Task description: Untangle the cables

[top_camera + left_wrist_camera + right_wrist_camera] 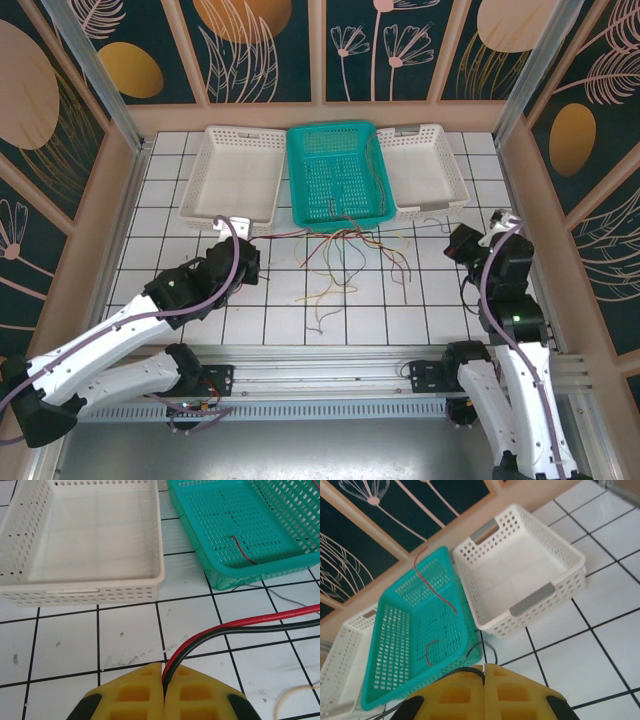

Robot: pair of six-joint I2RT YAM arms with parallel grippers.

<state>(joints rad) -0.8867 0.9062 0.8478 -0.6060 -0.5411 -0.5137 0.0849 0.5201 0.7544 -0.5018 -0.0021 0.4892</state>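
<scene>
From left wrist: clamping red and black cables (235, 628) in left tool (164, 667), fully shut. From right wrist: pinching thin black cable (465, 670) in right tool (484, 669), closed. From top: more cables (345, 262) strewn over surface (430, 300) near teal basket (296, 175).

The thin, limp cables (340, 255) in red, orange, yellow, brown and black lie in a loose tangle on the white tiled table (150, 230). The tangle sits just in front of the teal perforated plastic basket (293, 175), with loops and free ends fanning toward the near edge. A few strands climb over the basket's front rim, and one thin red cable (243, 551) curls on its floor. A red and black pair (240, 626) runs side by side in a curve into the closed pads of the left gripper (163, 680). A single black strand (470, 669) ends at the pad seam of the right gripper (484, 675).
</scene>
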